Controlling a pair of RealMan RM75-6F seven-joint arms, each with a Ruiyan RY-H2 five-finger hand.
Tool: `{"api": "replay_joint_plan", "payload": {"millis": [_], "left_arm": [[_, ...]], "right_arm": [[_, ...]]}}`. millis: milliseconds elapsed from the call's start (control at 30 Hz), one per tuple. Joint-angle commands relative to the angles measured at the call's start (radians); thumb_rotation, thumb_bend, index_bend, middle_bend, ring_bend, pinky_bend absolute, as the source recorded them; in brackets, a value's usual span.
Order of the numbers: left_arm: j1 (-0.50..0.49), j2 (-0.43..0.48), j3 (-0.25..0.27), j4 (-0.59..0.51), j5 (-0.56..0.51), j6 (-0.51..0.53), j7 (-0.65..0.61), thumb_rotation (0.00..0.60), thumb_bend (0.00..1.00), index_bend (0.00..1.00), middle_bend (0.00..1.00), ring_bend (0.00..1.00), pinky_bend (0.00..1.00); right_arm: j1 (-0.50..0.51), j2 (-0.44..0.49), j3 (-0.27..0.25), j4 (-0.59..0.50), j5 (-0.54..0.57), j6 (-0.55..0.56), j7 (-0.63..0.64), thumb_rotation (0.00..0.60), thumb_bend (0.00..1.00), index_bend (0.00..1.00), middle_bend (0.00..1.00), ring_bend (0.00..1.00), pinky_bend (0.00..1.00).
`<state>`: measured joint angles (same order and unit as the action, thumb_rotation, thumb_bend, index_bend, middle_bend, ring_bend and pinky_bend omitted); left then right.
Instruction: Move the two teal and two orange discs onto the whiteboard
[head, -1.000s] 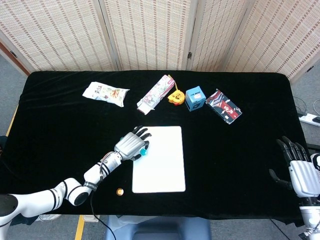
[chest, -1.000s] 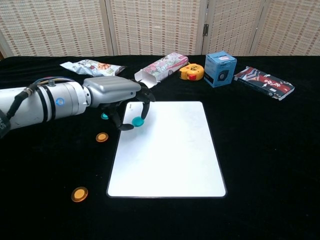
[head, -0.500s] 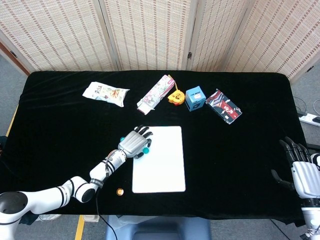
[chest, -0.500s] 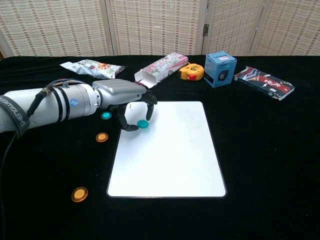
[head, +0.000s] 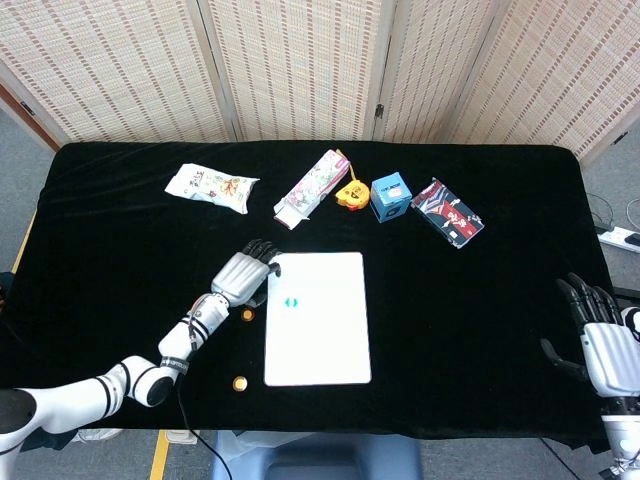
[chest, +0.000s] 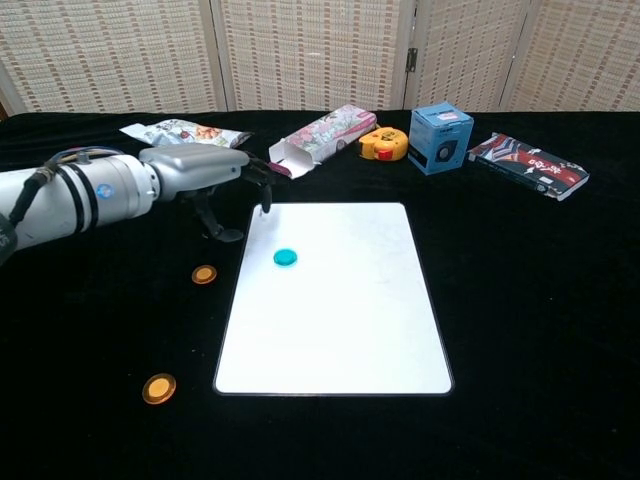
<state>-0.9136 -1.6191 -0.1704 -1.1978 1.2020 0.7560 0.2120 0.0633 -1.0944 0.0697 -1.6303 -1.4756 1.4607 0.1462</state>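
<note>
A white whiteboard lies flat on the black table. One teal disc rests on its far-left part. Just left of the board's far corner hovers my left hand, fingers apart, with nothing visible in it. No second teal disc shows; the spot under this hand is hidden. One orange disc lies on the cloth left of the board, another nearer the front edge. My right hand hangs open at the table's right edge.
Along the back stand a snack bag, a pink carton, a yellow tape measure, a blue box and a dark packet.
My left hand let go of the teal disc, which now lies on the whiteboard. The hand then drew back to the left, off the board. The right hand has barely moved.
</note>
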Motion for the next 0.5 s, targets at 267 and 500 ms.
{"api": "replay_joint_plan", "payload": {"millis": [267, 500], "left_arm": [[0.030, -0.030, 0.022, 0.143, -0.043, -0.046, -0.060, 0.600, 0.40, 0.42, 0.15, 0.02, 0.00], [0.022, -0.065, 0.017, 0.210, -0.053, -0.071, -0.078, 0.600, 0.40, 0.43, 0.15, 0.02, 0.00]], "right_arm": [[0.005, -0.002, 0.001, -0.001, -0.001, -0.005, -0.004, 0.600, 0.36, 0.00, 0.05, 0.06, 0.00], [0.000, 0.000, 0.001, -0.002, 0.005, -0.003, -0.006, 0.600, 0.36, 0.00, 0.05, 0.06, 0.00]]}}
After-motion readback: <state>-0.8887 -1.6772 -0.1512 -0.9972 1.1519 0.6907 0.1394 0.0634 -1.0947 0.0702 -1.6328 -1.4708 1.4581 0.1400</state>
